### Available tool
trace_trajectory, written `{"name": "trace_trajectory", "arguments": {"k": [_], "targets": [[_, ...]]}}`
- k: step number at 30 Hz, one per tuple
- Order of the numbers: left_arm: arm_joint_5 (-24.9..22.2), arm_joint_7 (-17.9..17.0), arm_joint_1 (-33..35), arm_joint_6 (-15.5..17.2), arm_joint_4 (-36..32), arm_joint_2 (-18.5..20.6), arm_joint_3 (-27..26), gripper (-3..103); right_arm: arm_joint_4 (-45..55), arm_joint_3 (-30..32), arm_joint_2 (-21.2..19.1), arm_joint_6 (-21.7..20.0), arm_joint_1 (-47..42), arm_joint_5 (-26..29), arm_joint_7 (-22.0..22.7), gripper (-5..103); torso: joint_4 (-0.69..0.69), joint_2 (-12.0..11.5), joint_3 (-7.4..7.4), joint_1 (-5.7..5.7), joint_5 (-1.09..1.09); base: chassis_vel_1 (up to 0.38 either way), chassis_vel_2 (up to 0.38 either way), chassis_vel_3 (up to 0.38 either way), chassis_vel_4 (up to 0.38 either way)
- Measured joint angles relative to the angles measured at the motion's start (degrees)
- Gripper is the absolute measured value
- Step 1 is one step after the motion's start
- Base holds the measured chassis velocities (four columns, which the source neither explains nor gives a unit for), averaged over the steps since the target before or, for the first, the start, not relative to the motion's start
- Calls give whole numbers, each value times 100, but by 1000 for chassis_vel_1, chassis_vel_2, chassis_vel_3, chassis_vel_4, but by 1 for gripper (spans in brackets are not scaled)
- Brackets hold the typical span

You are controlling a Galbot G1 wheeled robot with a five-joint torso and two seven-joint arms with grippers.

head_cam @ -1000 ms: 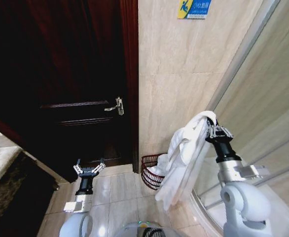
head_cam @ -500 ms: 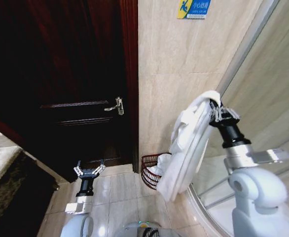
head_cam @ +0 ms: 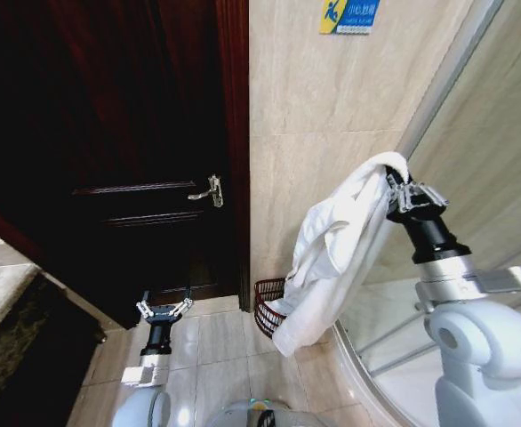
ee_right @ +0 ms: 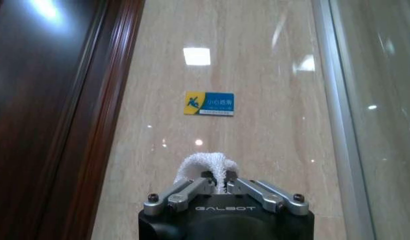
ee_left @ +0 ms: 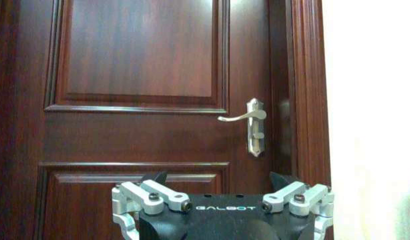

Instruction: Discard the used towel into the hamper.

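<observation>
A white towel (head_cam: pixel 332 258) hangs in long folds from my right gripper (head_cam: pixel 394 184), which is shut on its top end high up by the tiled wall. In the right wrist view the towel (ee_right: pixel 206 167) bunches between the closed fingers of that gripper (ee_right: pixel 218 184). The reddish-brown wire hamper (head_cam: pixel 267 306) stands on the floor against the wall, partly hidden behind the towel's lower end. My left gripper (head_cam: pixel 164 307) is held low before the dark door, open with nothing in it, as the left wrist view (ee_left: pixel 222 182) also shows.
A dark wooden door (head_cam: pixel 136 160) with a silver lever handle (head_cam: pixel 209 190) stands to the left. A glass shower screen (head_cam: pixel 474 178) rises on the right. A blue sign (head_cam: pixel 349 15) is on the beige tiled wall. Pale floor tiles (head_cam: pixel 216 347) lie in front.
My right arm has lifted the towel higher and a little to the right, so its lower end now hangs nearer the hamper's rim. The left arm has stayed put.
</observation>
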Motion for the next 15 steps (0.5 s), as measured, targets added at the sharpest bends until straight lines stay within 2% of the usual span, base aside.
{"name": "trace_trajectory", "arguments": {"k": [6,15], "targets": [[70,0,-20,8,-21,1,55,100,3,60,-1,-168,-114,2,-5,4,0,-1,0,0,0,0,0,0,0],[97,2,-29,30,-33,2,66,100,3,65,-16,-174,-114,2,-5,4,0,-2,0,1,0,36,-30,-37,38]]}}
